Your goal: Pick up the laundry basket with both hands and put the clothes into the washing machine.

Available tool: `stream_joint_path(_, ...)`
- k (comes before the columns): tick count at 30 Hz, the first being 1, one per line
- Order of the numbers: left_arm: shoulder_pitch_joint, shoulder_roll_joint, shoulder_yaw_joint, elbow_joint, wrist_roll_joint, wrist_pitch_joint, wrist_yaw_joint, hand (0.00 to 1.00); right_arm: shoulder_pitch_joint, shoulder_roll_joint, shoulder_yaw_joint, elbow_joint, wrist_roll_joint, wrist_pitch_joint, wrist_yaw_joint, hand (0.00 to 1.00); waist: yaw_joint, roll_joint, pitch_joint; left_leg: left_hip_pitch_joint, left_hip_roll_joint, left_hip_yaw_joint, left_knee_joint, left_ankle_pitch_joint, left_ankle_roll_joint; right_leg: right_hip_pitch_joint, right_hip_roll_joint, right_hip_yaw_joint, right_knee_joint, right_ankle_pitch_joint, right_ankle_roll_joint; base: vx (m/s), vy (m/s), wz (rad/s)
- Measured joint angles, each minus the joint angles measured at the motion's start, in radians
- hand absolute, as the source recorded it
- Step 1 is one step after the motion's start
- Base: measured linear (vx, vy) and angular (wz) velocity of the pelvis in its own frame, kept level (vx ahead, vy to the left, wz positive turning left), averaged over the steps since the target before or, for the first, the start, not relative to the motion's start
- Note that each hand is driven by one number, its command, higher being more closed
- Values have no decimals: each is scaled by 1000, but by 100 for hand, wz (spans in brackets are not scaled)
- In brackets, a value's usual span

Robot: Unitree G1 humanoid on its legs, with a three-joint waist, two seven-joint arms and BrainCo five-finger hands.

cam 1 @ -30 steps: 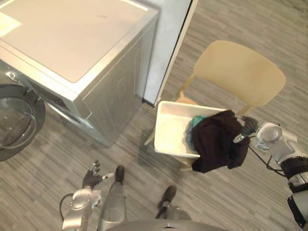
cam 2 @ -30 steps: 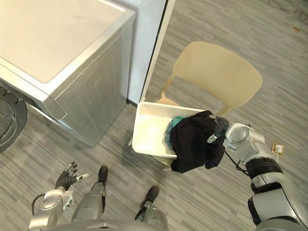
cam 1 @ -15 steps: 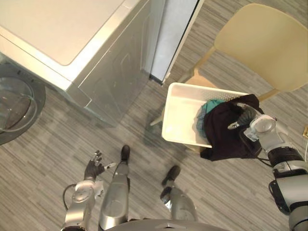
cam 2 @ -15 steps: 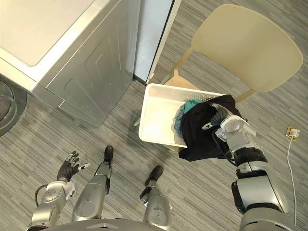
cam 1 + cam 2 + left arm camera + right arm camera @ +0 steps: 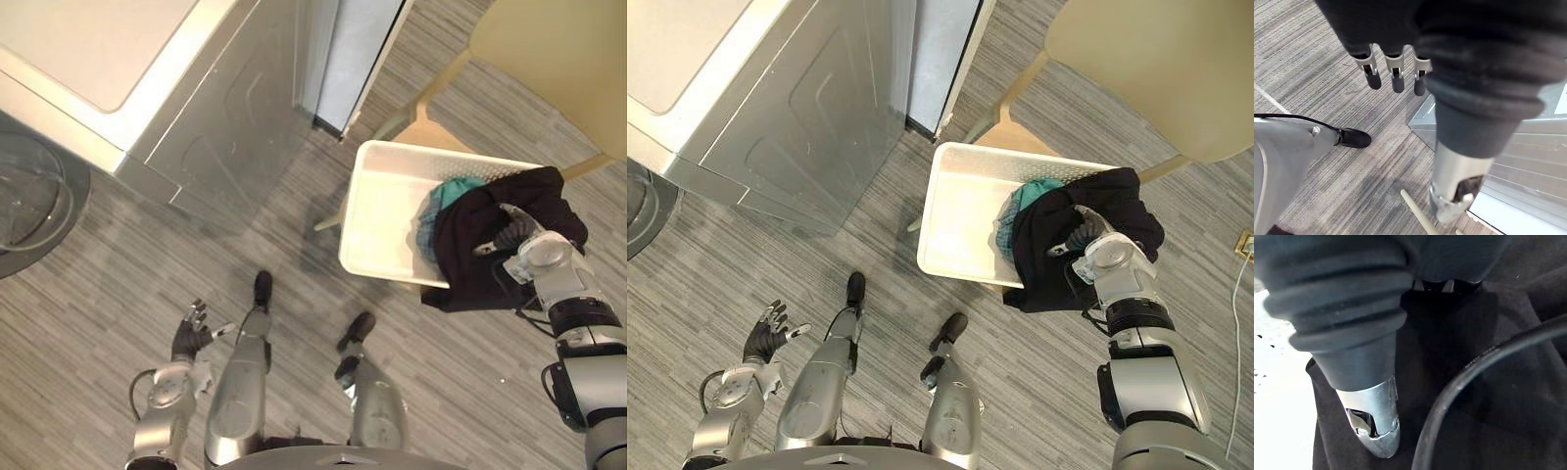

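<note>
Left hand (image 5: 189, 338) empty; right hand (image 5: 514, 233) sunk in the black garment (image 5: 460, 276).
Left fingers (image 5: 1396, 78) straight and spread, holding nothing, low over the floor (image 5: 88, 294). Right hand's grip cannot be told: cloth covers it. Black garment hangs over the right rim of the white laundry basket (image 5: 380, 225), with a teal garment (image 5: 446, 192) touching it inside. Basket sits on the seat of the tan chair (image 5: 558, 69), near the washing machine (image 5: 225, 108).

The washing machine (image 5: 147, 69) stands at left; right of it, the laundry basket (image 5: 382, 215) apparently rests on the chair (image 5: 558, 69) seat, clothes (image 5: 470, 264) heaped in its right end.
</note>
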Motion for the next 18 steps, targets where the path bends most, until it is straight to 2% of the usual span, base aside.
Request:
stream_joint_path(6,-2,7,0,0,0,0,0,0,19,-17,9,-13,-40,-13,28,0,-6,-1,0,-2,0,4,0,-6,-6,-12,-6,3,14,-8,0,29,-61,-2)
stream_joint_path(11,-18,25,0,0,1,0,0,0,36,-81,54,-53,-51,-17,65,0,-6,-1,1,-3,1,9,0,-8,-6,-17,-6,8,14,-12,-4,18,-52,-4)
stream_joint_path(17,-52,32,-4,0,0,-3,8,0,34,-87,100,-57,-253,-35,68,0,-1,0,24,-24,2,13,0,-8,-6,-40,-4,11,12,-11,-6,13,-54,-2)
stream_joint_path(18,-52,32,-5,0,0,-3,13,0,35,-87,100,-56,-268,-35,66,100,1,0,25,-30,2,12,0,-8,-6,-46,-4,10,12,-11,-6,20,-43,3)
